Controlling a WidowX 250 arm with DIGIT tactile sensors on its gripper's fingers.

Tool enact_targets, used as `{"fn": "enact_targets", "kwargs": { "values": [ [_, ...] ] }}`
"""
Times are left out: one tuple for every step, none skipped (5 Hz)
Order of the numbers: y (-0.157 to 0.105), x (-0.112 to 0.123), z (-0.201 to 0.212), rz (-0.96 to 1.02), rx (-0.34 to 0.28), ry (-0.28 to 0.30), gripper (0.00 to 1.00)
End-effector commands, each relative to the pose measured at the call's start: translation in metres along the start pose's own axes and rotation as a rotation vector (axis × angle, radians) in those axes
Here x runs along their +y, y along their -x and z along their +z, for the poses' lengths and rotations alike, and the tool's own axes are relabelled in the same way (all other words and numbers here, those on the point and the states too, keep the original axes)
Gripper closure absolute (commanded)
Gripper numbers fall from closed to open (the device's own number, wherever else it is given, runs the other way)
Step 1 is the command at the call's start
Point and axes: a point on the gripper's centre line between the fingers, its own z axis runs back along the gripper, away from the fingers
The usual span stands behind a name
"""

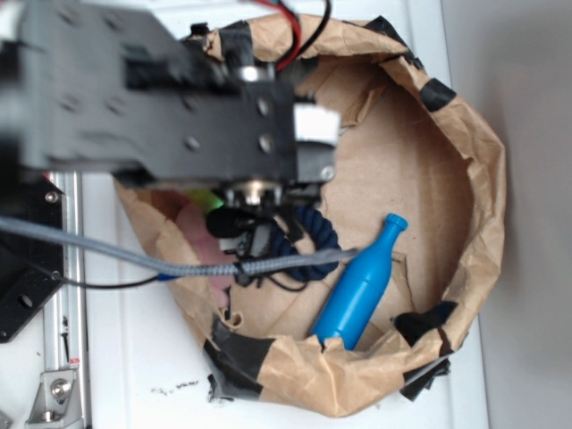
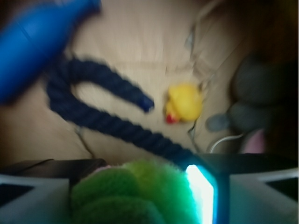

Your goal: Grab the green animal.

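Fuzzy lime plush, the green animal [image 2: 133, 193], sits between the fingers of our claw [image 2: 140, 196], which pinches it, and we judge the soft pile may slip or the dark rope [image 2: 112, 116] just ahead may snag.

Dim, blurred wrist view; bright glare.

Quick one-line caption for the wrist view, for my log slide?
Wrist view: green animal between the hand's fingers, above a navy rope, yellow duck and blue bottle.
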Motion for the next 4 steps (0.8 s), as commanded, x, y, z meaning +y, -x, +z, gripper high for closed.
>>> {"fn": "enact_targets", "kwargs": {
  "values": [
    [-0.0100, 0.0202, 0.0901, 0.045, -0.252, 0.041, 1.00],
    [-0.0128, 0.0138, 0.0964, 0.040, -0.327, 0.056, 1.00],
    [-0.0121, 0.0148, 0.0987, 0.053, -0.351, 0.081, 1.00],
    [-0.0119, 0.0160, 0.0980, 0.060, -0.341, 0.088, 1.00]
  ]
}}
